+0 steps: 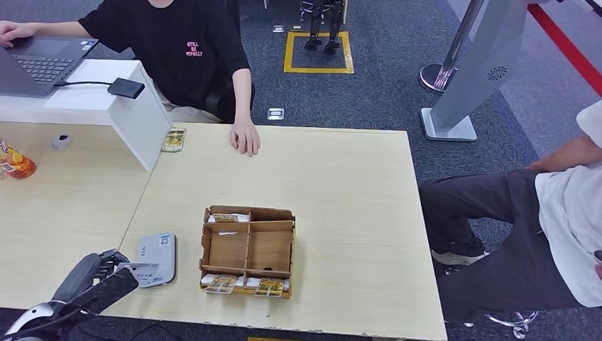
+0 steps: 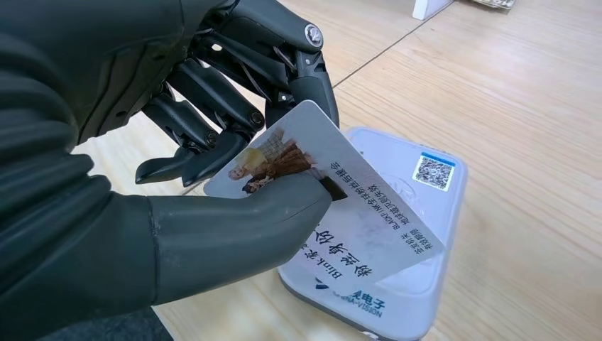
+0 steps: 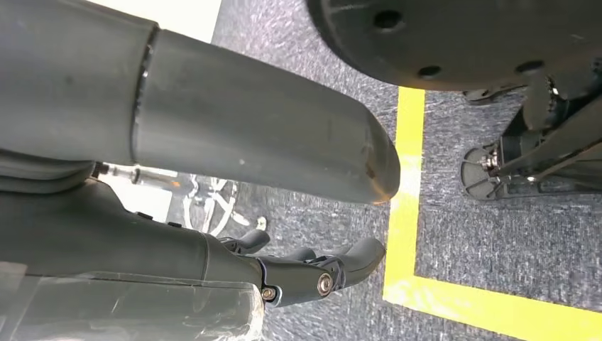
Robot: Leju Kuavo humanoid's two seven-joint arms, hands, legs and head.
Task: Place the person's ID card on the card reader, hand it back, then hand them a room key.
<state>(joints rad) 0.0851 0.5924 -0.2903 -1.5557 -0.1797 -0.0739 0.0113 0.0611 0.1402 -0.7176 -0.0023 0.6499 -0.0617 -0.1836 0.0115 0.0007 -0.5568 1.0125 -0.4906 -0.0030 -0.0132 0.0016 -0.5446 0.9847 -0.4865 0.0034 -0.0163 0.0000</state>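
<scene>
Even, bright indoor light, soft shadows; wrist views blur slightly up close.

Card reader (image 2: 397, 234): "CHINA-VISION", QR label; ID card (image 2: 334, 206): "Blink".

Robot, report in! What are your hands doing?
Left hand holds ID card over card reader. Right hand hangs, holding nothing. Nothing in the way.

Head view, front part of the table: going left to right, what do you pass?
Left hand pinching the ID card → card reader → wooden organizer box → bare table.
</scene>
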